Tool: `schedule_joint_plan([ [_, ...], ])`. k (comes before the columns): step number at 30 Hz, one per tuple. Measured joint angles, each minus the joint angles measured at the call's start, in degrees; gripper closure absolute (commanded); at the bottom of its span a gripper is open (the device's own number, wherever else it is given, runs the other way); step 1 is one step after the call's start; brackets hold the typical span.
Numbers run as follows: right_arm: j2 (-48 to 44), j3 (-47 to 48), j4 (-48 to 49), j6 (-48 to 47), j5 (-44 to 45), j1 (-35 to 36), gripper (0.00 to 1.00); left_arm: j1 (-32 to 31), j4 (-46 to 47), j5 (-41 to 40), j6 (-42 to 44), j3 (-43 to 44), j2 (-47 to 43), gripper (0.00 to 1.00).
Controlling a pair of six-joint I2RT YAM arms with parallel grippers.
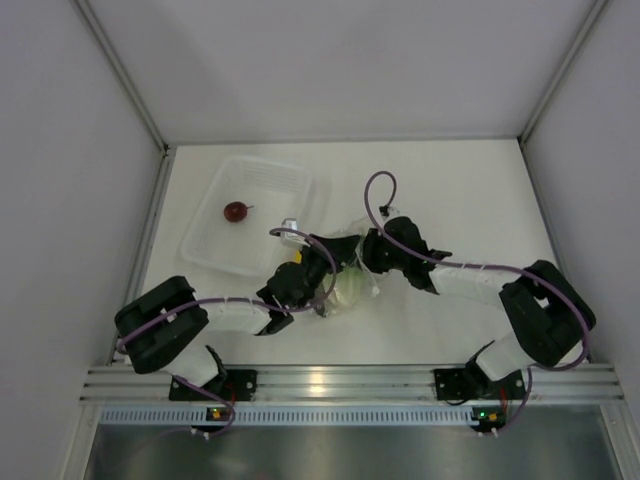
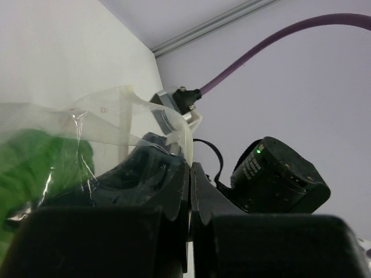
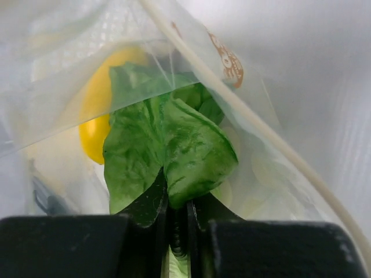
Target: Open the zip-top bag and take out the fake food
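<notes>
The zip-top bag (image 1: 345, 262) lies crumpled between my two grippers at the table's middle. Through its film shows fake food: a green lettuce leaf (image 3: 174, 145) and a yellow piece (image 3: 95, 127) behind it. My right gripper (image 3: 178, 194) reaches into the bag's mouth and is shut on the leaf's lower edge. The left gripper (image 2: 190, 168) is shut, with the bag's clear edge (image 2: 116, 116) running down between its tips. From above, the left gripper (image 1: 308, 280) is at the bag's left side and the right gripper (image 1: 364, 262) at its right. A dark red fruit (image 1: 236, 211) lies in the tray.
A rigid clear tray (image 1: 215, 245) stands at the back left, close to the left arm. The right arm's purple cable (image 1: 378, 195) loops above the bag. White walls close in the table on the left, back and right.
</notes>
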Motion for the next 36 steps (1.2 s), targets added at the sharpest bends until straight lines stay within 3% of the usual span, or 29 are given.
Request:
schedule_joint_plan([
  [10, -13.1, 0.1, -10.5, -9.1, 7.9, 0.0, 1.0, 0.0, -3.4, 0.5, 6.4, 0.3, -3.0, 1.0],
  [25, -33.2, -0.1, -24.5, -22.8, 10.9, 0.0, 1.0, -0.2, -16.1, -1.4, 17.9, 3.1, -6.4, 1.0],
  [36, -37.6, 0.2, -27.3, -23.6, 18.7, -0.9, 1.0, -0.3, -16.5, 3.5, 18.8, 4.3, -3.6, 1.0],
])
